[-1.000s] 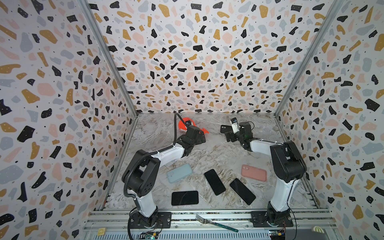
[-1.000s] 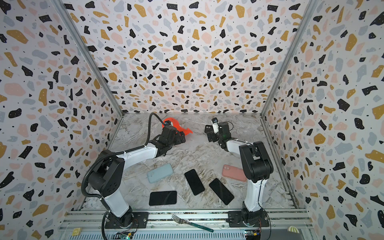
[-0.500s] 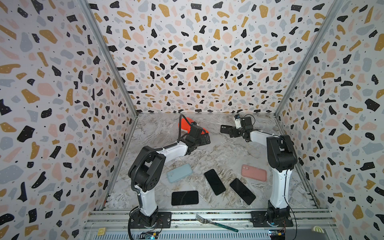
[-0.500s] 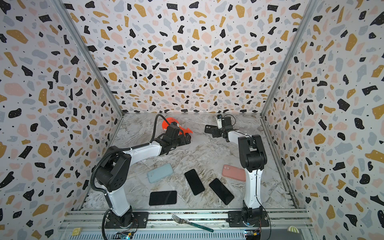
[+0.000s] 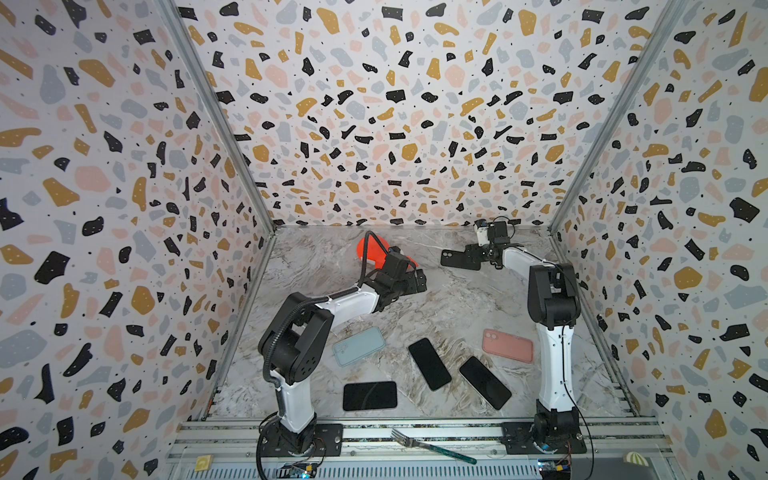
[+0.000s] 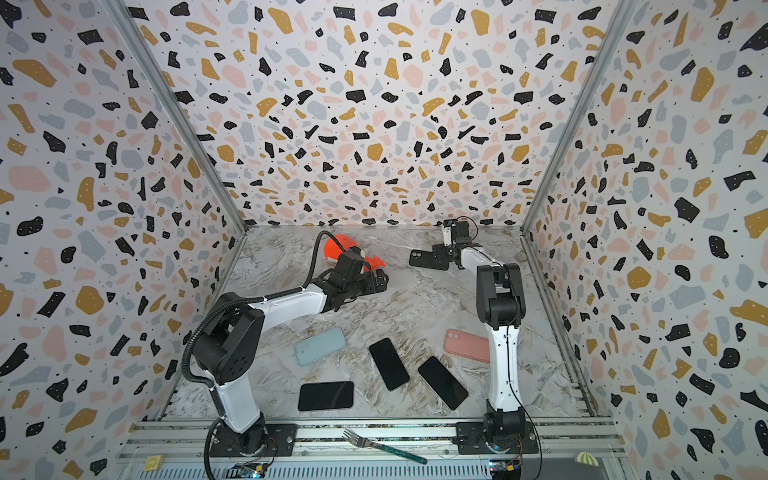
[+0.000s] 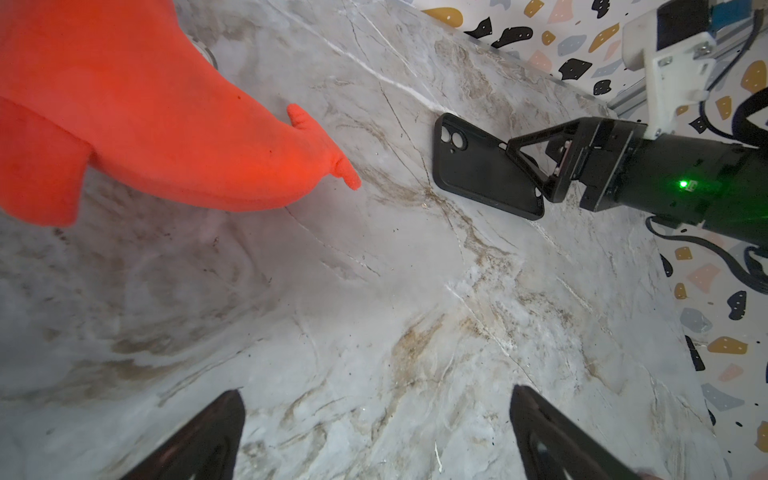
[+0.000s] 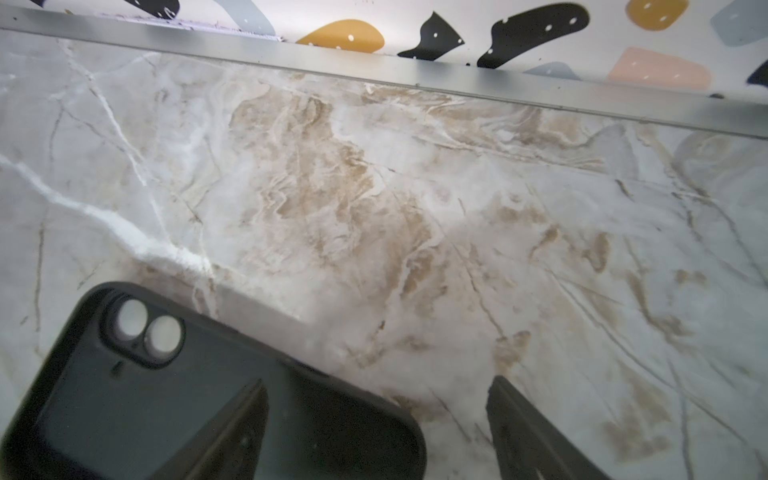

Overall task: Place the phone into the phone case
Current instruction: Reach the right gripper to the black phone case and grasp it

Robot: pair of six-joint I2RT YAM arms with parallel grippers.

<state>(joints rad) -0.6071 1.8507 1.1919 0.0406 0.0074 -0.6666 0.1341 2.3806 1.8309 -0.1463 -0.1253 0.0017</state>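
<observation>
Plush (image 5: 367,251): soft orange, lying near spread left fingers (image 7: 199,440).
Phone case (image 5: 459,259): matte black, edge lying between parted right fingers (image 8: 528,440).

With the marble table (image 5: 449,316) read as a clock in both top views, the centre is bare, and a gripper can cross there. At 11 o'clock the orange plush toy (image 5: 372,253) blocks the back, with the left gripper (image 5: 419,283) just in front of it. At 1 o'clock the black phone case (image 5: 457,259) lies partly under the right gripper (image 5: 471,258), near the back wall. A bare lane separates toy and case at 12. From 7 to 4 o'clock a light blue case (image 5: 359,345), three black phones (image 5: 429,363) and a pink case (image 5: 508,345) leave only narrow gaps. The right arm (image 5: 555,307) rises just beside the pink case.
</observation>
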